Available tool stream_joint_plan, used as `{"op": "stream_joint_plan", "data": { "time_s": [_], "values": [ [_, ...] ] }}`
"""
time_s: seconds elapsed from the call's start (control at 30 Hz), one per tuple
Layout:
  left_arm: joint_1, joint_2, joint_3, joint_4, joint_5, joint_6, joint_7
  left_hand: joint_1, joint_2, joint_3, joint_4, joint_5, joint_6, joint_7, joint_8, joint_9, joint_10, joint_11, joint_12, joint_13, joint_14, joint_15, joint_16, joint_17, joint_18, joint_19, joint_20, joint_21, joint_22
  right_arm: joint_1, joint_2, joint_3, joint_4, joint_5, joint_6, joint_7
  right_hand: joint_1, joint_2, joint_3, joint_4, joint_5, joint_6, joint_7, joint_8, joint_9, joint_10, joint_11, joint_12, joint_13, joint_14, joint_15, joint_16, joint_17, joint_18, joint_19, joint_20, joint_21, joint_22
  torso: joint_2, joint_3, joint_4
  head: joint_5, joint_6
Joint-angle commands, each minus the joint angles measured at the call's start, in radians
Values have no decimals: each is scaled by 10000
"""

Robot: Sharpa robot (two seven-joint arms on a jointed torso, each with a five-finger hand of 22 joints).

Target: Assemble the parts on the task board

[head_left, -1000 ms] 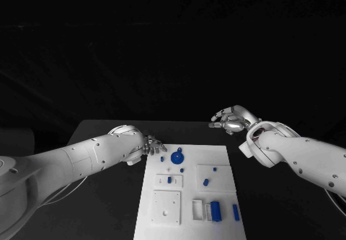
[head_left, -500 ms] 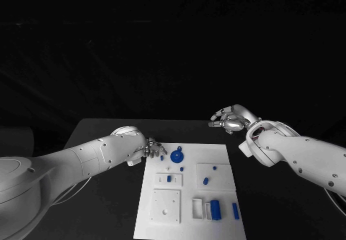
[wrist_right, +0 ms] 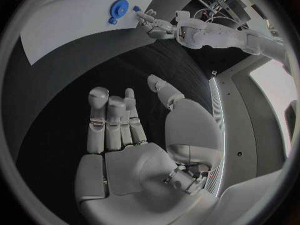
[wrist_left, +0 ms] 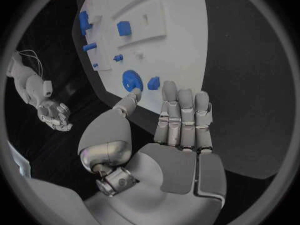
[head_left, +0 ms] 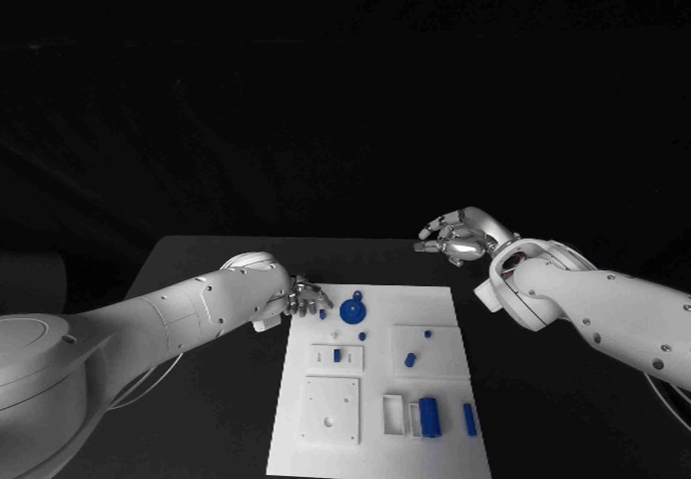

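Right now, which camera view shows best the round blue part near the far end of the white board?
The left wrist view: the round blue part is large there, just beyond the left hand. The head view shows it small on the task board. The right wrist view shows it far off.

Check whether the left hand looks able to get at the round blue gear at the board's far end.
Probably yes. The left hand is open at the task board's far left corner, with the round blue gear just beyond its fingertips and only a small blue block between them.
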Motion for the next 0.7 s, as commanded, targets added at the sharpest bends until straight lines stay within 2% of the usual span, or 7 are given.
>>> {"op": "stream_joint_plan", "data": {
  "time_s": [0.03, 0.23, 0.37, 0.47, 0.7],
  "values": [
    [-64, 53, 1, -26, 240, 275, 160, -17, 145, 16, 23, -17, -33, 3, -33, -15, -43, 35, -46, 15, -45, 62, -42, -15, -40, -89, -1136, -68, 16, -4, 7, 4, 17, -3, 137, 71, -105, 30, -13, 72, 47, -25, 123, -40, -4, -48, 45, 64, -9, -50, -1, 27, -11, 629, 11, -73, -47, 175, -3, -2, -3, -4, 4],
    [-85, 50, 2, -175, 240, 265, 153, 43, 280, 8, -69, -16, -33, 7, -28, -38, -60, 40, -60, 29, -73, 73, -35, -15, -37, -116, -1125, -65, 29, -5, 3, 4, 34, -3, 149, 64, -108, 32, -14, 77, 54, -24, 124, -40, -4, -48, 45, 66, -11, -51, 0, 27, -11, 629, 11, -73, -47, 175, -4, 9, -9, -19, -9],
    [-98, 58, 2, -208, 242, 285, 151, 87, 369, 1, -141, -15, -33, 9, -24, -54, -64, 42, -66, 40, -85, 80, -28, -15, -37, -129, -1116, -62, 37, -5, 1, 4, 42, -3, 149, 64, -110, 33, -16, 80, 58, -22, 124, -40, -3, -49, 46, 67, -12, -50, 0, 28, -11, 629, 11, -73, -47, 176, -5, 10, 9, -26, -15],
    [-130, 106, 1, -229, 247, 327, 200, 235, 620, 36, -291, -12, 25, -2, 19, -62, -71, 38, -76, 57, -107, 91, -21, -17, -40, -154, -1102, -59, 51, -5, 12, 4, 47, -3, 152, 66, -113, 34, -17, 83, 61, -21, 124, -39, -3, -49, 46, 68, -13, -50, 0, 28, -11, 629, 11, -73, -47, 176, -4, 8, 6, -25, -18],
    [-192, 187, 1, -277, 329, 303, 237, 292, 850, 14, -413, -11, 18, 3, 27, -93, -69, 42, -90, 74, -125, 107, -10, -20, -51, -176, -1084, -60, 64, -6, 10, 4, 51, -3, 159, 62, -116, 39, -18, 90, 68, -20, 124, -39, -2, -49, 46, 70, -15, -50, 1, 30, -12, 629, 12, -73, -46, 176, -2, 3, -6, -11, -30]
  ]
}}
